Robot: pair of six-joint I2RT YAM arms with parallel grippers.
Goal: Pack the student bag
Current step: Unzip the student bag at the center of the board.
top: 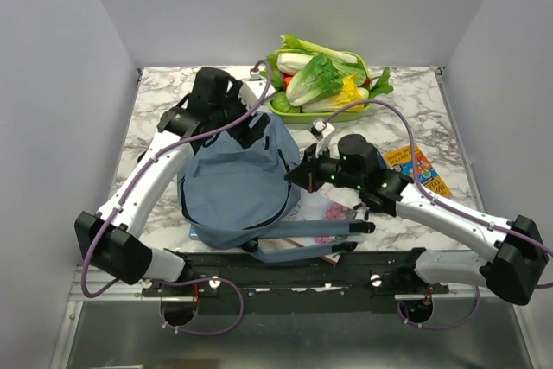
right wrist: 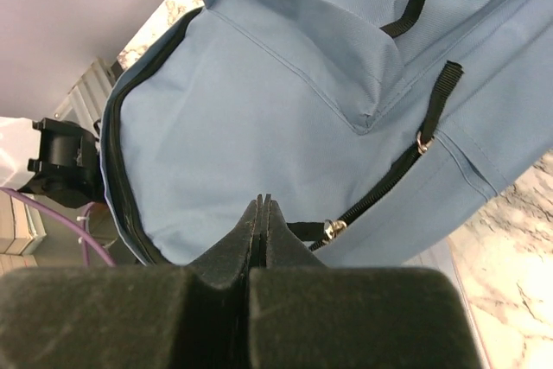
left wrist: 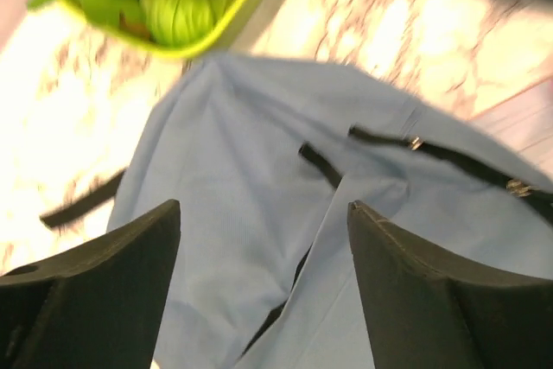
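The grey-blue student bag (top: pixel 233 183) lies in the middle of the table, its straps (top: pixel 315 229) trailing toward the near edge. My left gripper (top: pixel 253 131) hovers over the bag's far end, open and empty; in the left wrist view (left wrist: pixel 263 206) blue fabric (left wrist: pixel 233 170) fills the gap between the fingers. My right gripper (top: pixel 295 176) is at the bag's right side. In the right wrist view the gripper (right wrist: pixel 263 202) is shut, its tips on the black pull tab of a silver zipper slider (right wrist: pixel 333 228) on the bag (right wrist: pixel 259 101).
A green tray (top: pixel 346 115) of vegetables stands at the back, also in the left wrist view (left wrist: pixel 246 10). A colourful book (top: pixel 421 170) lies at the right. A pinkish notebook (top: pixel 324 212) and a blue book (top: pixel 197 232) lie partly under the bag.
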